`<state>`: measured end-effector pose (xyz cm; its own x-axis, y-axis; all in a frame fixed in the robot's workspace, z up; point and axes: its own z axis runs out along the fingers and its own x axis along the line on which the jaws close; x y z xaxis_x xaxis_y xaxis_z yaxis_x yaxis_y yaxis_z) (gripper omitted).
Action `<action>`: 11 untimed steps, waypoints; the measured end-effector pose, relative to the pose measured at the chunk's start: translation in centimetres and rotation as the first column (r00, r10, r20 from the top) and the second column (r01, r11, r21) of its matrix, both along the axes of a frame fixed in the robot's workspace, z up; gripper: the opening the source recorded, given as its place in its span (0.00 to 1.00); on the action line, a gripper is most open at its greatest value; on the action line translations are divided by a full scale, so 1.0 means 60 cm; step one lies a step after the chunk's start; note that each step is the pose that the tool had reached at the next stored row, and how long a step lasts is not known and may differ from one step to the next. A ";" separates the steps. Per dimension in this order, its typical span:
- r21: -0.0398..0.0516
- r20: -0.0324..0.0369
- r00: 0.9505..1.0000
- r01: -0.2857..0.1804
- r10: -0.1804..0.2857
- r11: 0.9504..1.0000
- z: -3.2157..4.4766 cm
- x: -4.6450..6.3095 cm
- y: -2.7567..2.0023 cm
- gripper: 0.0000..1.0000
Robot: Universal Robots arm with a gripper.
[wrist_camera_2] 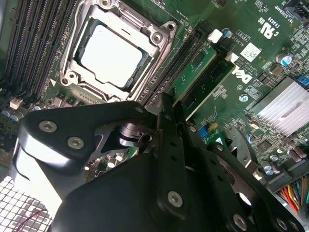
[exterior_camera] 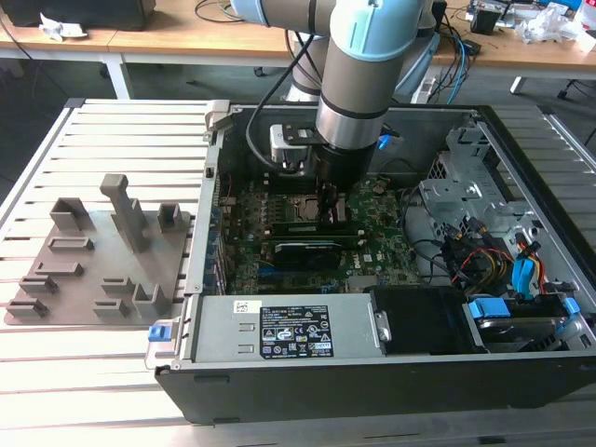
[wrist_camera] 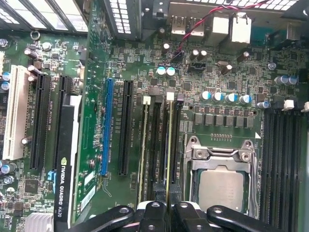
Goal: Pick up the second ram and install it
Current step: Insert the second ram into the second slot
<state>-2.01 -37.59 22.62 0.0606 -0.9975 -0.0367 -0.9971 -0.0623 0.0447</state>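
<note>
The gripper (wrist_camera: 167, 200) sat closest to the lens in the first wrist view. Its jaws looked clenched on the top edge of the second ram (wrist_camera: 168, 145), which stood edge-on in a memory slot just beside the CPU socket (wrist_camera: 224, 188). Another stick (wrist_camera: 144, 145) stood in a nearby slot, farther from the socket.

To do this step well, the board would probably need to stay upright and in line with the slot. Pressure should likely go straight down and evenly along its length, so that the pale latch (wrist_camera: 170, 95) at the far end could close. A tilt risked jamming one corner.

Farther off on the motherboard (wrist_camera: 145, 63), the graphics card (wrist_camera: 65, 179) carried a printed maker's badge. In the exterior view, the power supply (exterior_camera: 279, 331) at the case's near wall bore a dark rating label and a small white sticker. Outside the case lay a grey parts fixture (exterior_camera: 93, 270).
</note>
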 end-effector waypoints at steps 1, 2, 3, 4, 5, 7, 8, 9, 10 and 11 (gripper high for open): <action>0.000 0.000 1.000 0.000 0.000 1.000 0.000 0.000 0.0000 0.14; 0.000 0.000 1.000 0.000 0.000 1.000 0.000 0.000 0.0000 0.14; 0.000 0.000 1.000 0.000 0.000 1.000 0.000 0.000 0.0001 0.14; 0.000 0.000 1.000 0.000 0.000 1.000 -0.001 -0.001 0.0001 0.14; 0.000 0.001 1.000 0.000 0.000 1.000 -0.001 -0.003 -0.0002 0.14; 0.000 0.001 1.000 0.000 0.000 1.000 0.000 -0.003 -0.0022 0.14; 0.000 0.001 1.000 0.000 0.000 1.000 0.000 -0.003 -0.0033 0.14; 0.000 0.001 1.000 0.000 0.000 1.000 -0.001 -0.003 -0.0045 0.14; 0.000 0.000 1.000 0.000 0.000 1.000 -0.001 -0.003 -0.0048 0.14; 0.000 0.000 1.000 0.000 0.000 1.000 -0.002 -0.003 -0.0048 0.14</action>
<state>-2.20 -37.87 22.49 0.0607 -0.9975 -0.0363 -0.9971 -0.0623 0.0443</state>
